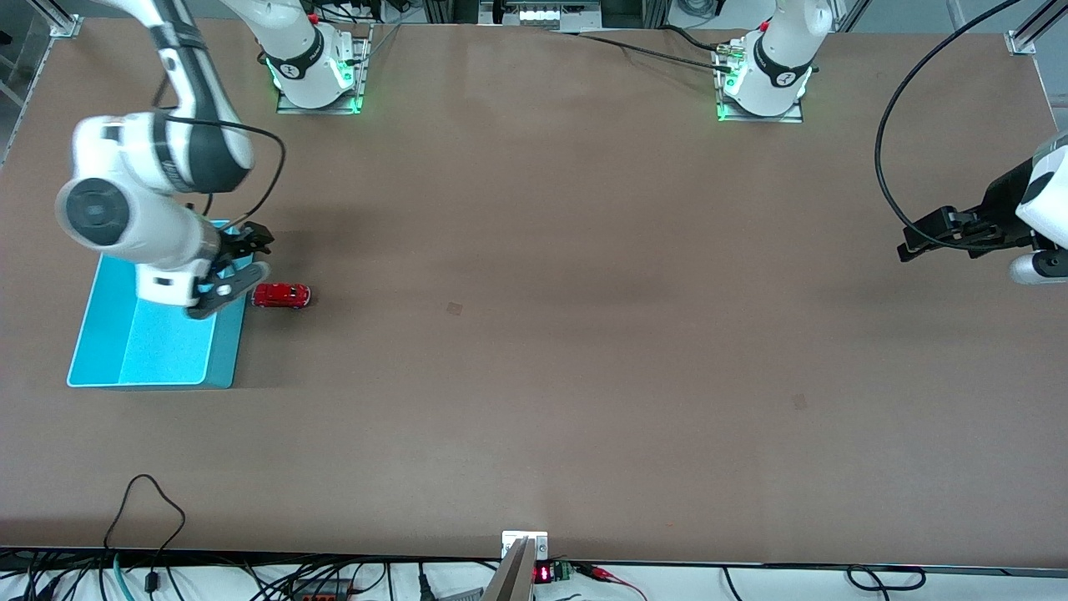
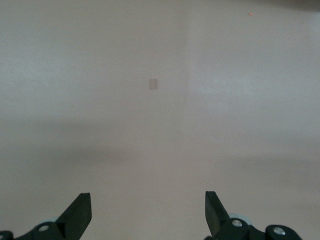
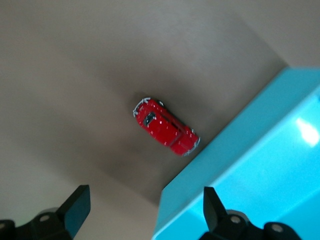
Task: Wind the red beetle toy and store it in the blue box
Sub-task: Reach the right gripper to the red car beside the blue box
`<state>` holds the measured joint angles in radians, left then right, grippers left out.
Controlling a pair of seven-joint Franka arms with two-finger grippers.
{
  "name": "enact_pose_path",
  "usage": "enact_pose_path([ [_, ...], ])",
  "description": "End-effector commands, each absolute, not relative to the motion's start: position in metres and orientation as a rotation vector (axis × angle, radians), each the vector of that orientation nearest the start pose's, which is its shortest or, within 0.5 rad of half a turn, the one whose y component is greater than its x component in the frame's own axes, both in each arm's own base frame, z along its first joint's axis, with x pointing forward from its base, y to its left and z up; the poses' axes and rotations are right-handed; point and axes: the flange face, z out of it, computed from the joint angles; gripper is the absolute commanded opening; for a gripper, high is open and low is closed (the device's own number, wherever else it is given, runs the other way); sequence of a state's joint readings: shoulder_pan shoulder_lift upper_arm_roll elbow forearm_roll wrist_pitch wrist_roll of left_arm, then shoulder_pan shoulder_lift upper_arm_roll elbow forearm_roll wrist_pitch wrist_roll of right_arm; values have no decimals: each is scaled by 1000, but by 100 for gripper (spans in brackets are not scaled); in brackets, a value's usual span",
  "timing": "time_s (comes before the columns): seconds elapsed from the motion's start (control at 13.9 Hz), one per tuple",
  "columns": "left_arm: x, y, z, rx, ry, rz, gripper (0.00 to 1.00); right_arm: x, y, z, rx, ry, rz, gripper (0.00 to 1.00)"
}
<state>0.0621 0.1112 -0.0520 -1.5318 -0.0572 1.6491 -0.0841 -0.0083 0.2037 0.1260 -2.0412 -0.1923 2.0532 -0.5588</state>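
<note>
both my grippers are spread and empty. my right gripper (image 1: pixel 238 271) hangs over the blue box (image 1: pixel 100 334) wall, the red beetle toy (image 1: pixel 281 295) on the table just outside its fingertips, ready for pinching. my left gripper (image 1: pixel 914 239) waits well apart.

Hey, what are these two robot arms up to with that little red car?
The right arm's hand hangs open over the edge of the blue box, with nothing in it. The red beetle toy sits on the table right beside the box, not inside it, and nothing touches it. The left arm waits at its own end of the table, its hand open and empty over bare tabletop.
</note>
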Motion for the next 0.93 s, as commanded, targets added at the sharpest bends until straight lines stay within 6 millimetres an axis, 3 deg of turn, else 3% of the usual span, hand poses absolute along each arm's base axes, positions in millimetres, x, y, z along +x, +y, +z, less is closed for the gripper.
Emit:
enact_pose_path([
  [0.0,588,5,584,-3184,-181,-39,100,544,55,310,-2804,-1676,260,100],
  [0.22,594,3,577,-3184,-176,-14,100,523,45,271,-2654,-1896,128,100],
  [0.36,596,4,579,-3183,-176,-24,100,510,49,250,-2624,-1937,44,100],
  [0.57,595,3,586,-3185,-170,-36,100,505,47,220,-2536,-2013,26,100],
  [0.86,583,4,582,-3180,-167,88,100,508,36,206,-2452,-2110,3,100],
])
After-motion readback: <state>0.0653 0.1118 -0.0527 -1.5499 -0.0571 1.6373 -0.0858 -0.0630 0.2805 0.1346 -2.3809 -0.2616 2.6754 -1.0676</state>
